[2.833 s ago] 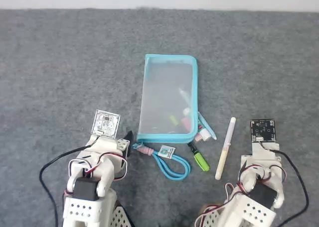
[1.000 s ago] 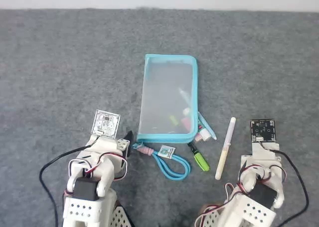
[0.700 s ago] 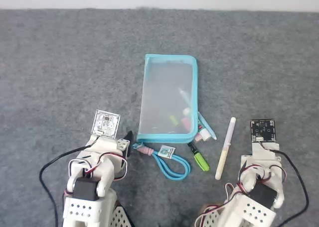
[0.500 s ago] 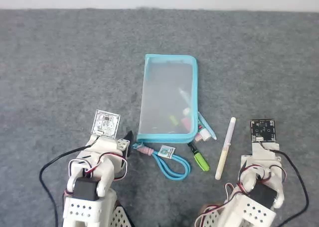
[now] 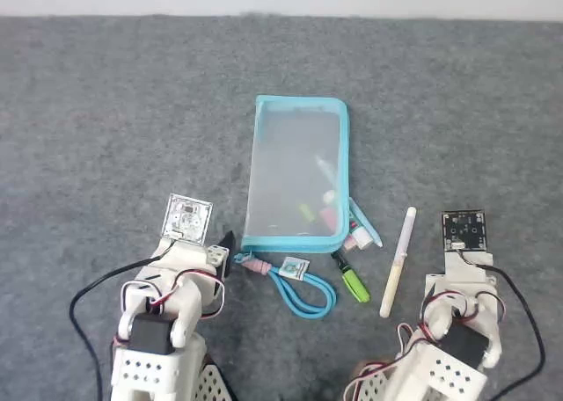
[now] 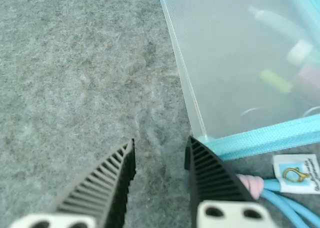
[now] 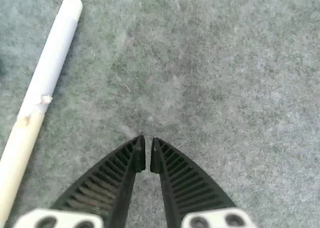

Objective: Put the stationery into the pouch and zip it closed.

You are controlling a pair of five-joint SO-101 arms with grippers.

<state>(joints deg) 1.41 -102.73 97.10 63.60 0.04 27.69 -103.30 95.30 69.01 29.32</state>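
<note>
The translucent pouch (image 5: 297, 172) with teal trim lies flat at mid-table, its open zipper side towards the right arm. Several pens lie inside, and a blue pen (image 5: 365, 223) sticks out of its near corner. A green highlighter (image 5: 353, 280) and a white-and-cream pen (image 5: 398, 260) lie on the felt beside it. My left gripper (image 6: 161, 144) is open just off the pouch's near left corner (image 6: 202, 138), holding nothing. My right gripper (image 7: 147, 140) is shut and empty over bare felt, with the white pen (image 7: 47, 83) beside it.
A blue strap loop (image 5: 303, 291) with a pink end (image 6: 248, 183) and a paper tag (image 6: 297, 173) trails from the pouch's near edge. Grey felt (image 5: 114, 111) covers the table, with open room at the left, right and far side.
</note>
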